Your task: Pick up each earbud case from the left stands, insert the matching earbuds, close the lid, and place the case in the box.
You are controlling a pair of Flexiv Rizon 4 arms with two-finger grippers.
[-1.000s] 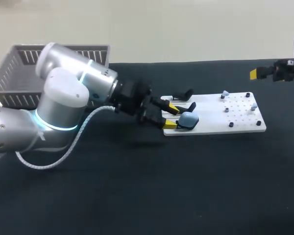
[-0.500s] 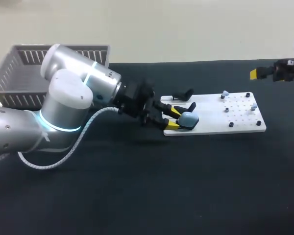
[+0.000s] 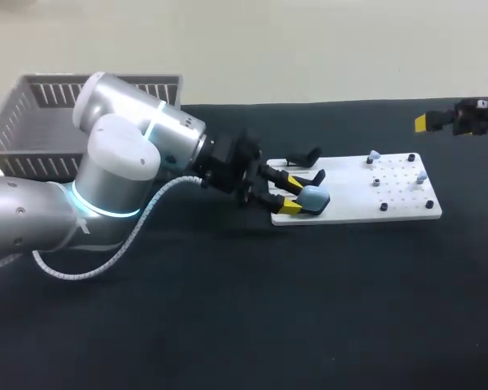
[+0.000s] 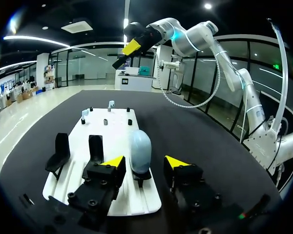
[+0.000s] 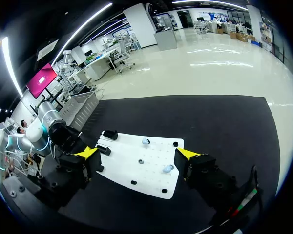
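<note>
Case (image 3: 313,197): on the board's (image 3: 398,203) left-end stand, not yet lifted.
Left gripper (image 4: 145,163): fingers spread either side of case, gaps showing.
Right gripper (image 5: 136,153): spread, empty, beyond board's right end.
Earbuds (image 3: 374,155): on board's right half.
Left: grasp, insert, close, box.

The left arm (image 3: 118,162) is a chain of fat, rounded silver-white housings, with a glowing cyan ring (image 3: 98,213) at one joint and a white ribbed cable (image 3: 134,221) looping alongside. The left gripper (image 4: 144,163) is blocky and black, studded with socket screws and tipped with yellow wedges. The right arm (image 4: 205,34) and right gripper (image 5: 137,153) look alike.
</note>
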